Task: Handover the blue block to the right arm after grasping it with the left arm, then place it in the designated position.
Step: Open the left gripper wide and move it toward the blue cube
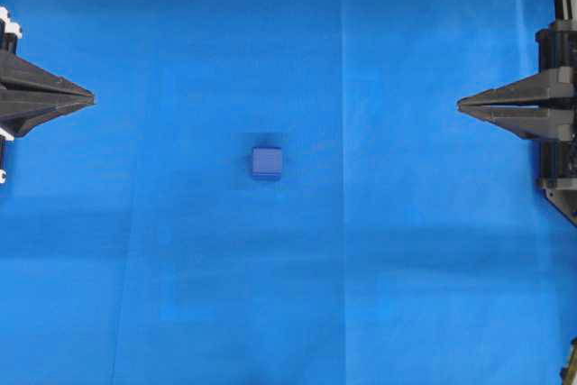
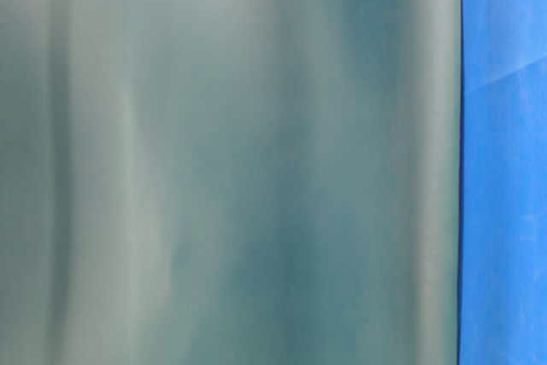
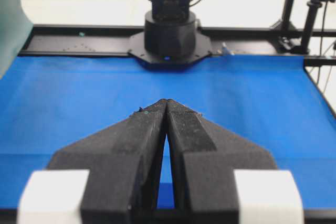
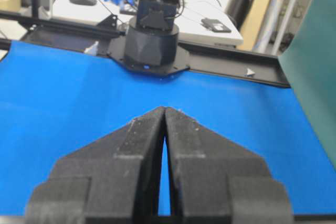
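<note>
The blue block (image 1: 267, 162) sits alone near the middle of the overhead frame, slightly left of centre, flat on the blue cloth (image 1: 406, 268) that covers the desk. Nothing touches it, and it lies well apart from both arms. That central spot looks deliberate: it is roughly between the two arms, so either could reach it, which suits a pick by one arm and a pass to the other.

The left hand (image 1: 90, 96) points in from the left edge of the overhead frame, its two pointed fingers pressed together and holding nothing. The left wrist view confirms it: the tips meet, with the white blocks (image 3: 52, 195) at both ends of the rail. The right hand (image 1: 460, 105) mirrors it from the right edge, all black, fingers likewise together and empty, as the right wrist view shows. Both hands sit slightly above the block's level in the frame, drawn back to their own sides, which reads as a rest pose before any work.

The table-level view is almost wholly filled by a blurred grey-green sheet (image 2: 231, 160), with only a strip of blue at its right edge, so it adds nothing about the block.

No marked target spot is visible on the cloth. I judge the task not yet begun; the left hand must first spread its fingers and travel rightward and down in the frame to the block.
</note>
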### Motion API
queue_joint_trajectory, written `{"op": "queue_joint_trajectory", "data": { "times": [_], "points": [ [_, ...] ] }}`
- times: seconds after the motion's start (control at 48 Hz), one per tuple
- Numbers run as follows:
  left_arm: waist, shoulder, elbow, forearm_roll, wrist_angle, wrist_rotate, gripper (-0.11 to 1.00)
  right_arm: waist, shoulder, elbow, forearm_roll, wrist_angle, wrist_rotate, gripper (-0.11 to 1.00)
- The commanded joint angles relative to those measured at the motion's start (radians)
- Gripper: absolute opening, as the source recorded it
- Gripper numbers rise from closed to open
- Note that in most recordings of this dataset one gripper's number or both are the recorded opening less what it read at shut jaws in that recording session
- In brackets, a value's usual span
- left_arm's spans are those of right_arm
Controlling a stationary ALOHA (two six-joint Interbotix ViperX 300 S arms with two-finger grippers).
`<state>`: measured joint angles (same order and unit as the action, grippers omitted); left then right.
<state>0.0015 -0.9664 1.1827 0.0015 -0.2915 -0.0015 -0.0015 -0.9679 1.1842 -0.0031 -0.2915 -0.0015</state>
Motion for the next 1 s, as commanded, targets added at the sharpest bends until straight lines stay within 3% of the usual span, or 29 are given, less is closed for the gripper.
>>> {"op": "queue_joint_trajectory", "data": {
  "times": [0.0,0.125,0.771,0.855,0.98],
  "points": [
    [0.031,-0.152,-0.005,0.002,0.167,0.026,0.00,-0.003,0.008,-0.032,0.006,-0.005,0.008,0.00],
    [0.026,-0.149,-0.003,0.002,0.166,0.029,0.00,-0.003,0.009,-0.040,0.006,0.000,0.015,-0.05],
    [0.011,-0.129,0.002,0.003,0.129,0.032,0.01,-0.005,-0.005,-0.046,0.006,0.083,0.017,-0.02],
    [0.011,-0.126,0.002,0.003,0.124,0.026,0.12,-0.005,-0.005,-0.048,0.006,0.080,0.018,0.09],
    [0.009,-0.126,0.002,0.003,0.117,0.021,0.48,-0.005,-0.006,-0.049,0.014,0.078,0.026,0.39]
  ]
}}
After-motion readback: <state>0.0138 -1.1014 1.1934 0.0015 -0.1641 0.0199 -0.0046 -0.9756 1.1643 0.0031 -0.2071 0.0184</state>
